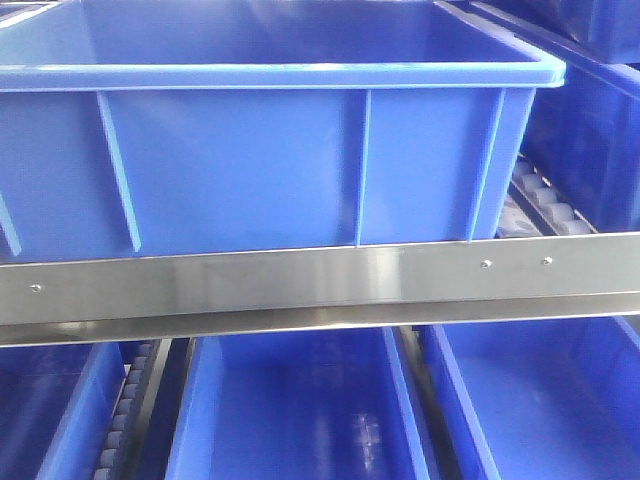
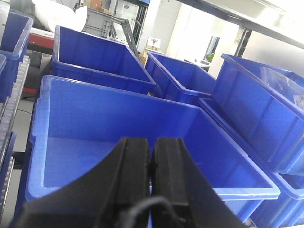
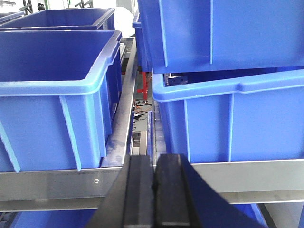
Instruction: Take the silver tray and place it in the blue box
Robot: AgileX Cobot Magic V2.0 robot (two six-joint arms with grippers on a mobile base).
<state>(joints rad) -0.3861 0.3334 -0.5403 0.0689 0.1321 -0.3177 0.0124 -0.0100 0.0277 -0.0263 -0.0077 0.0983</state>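
The silver tray is out of view in every frame. The blue box (image 1: 250,160), a wide blue crate with a thick rim and vertical ribs, stands on a rack shelf and fills the top of the front view. In the left wrist view it (image 2: 114,118) lies just below and ahead, and what shows of its inside is empty. My left gripper (image 2: 153,140) is shut and empty above its near rim. My right gripper (image 3: 153,156) is shut and empty in front of the rack, facing the gap between the blue box (image 3: 52,95) and a neighbouring crate. Neither gripper shows in the front view.
A steel rail (image 1: 320,285) runs along the shelf front. Narrower blue bins (image 1: 300,410) sit on the shelf below. More blue crates (image 2: 95,59) stand behind and to the right (image 2: 256,104). Two stacked crates (image 3: 228,114) stand right of the gap. Roller tracks (image 1: 540,200) flank the box.
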